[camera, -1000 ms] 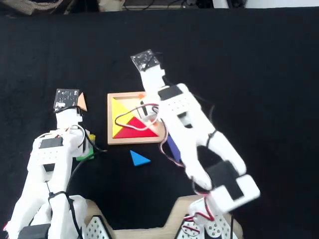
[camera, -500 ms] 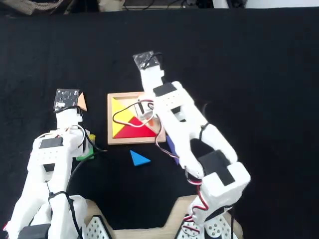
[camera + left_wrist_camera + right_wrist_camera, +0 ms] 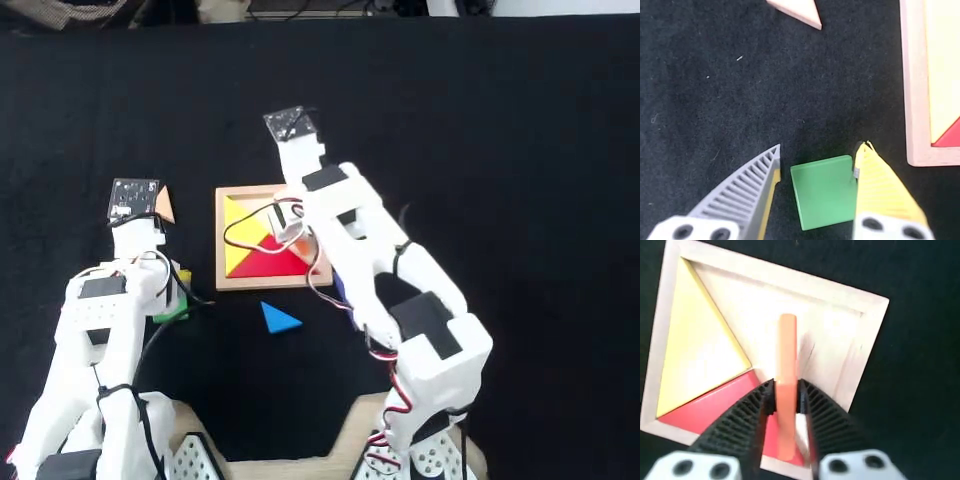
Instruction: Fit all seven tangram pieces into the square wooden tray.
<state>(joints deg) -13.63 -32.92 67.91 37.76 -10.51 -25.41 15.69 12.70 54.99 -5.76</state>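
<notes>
My right gripper (image 3: 786, 390) pinches the orange piece (image 3: 787, 340) on edge over the wooden tray (image 3: 858, 355)'s bare part, I think to lay it in; the left gripper (image 3: 821, 145), open, straddles the green square (image 3: 822, 190) beside the tray.

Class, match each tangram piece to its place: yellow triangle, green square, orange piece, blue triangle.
Pieces: 1 yellow triangle, 2 green square, 3 orange piece, 4 blue triangle.
Places: A held on edge by the right pincer; B flat in the tray; C on the cloth, clear of both pincers; D inside the open left pincer.
Pairs: 1-B, 2-D, 3-A, 4-C.
</notes>
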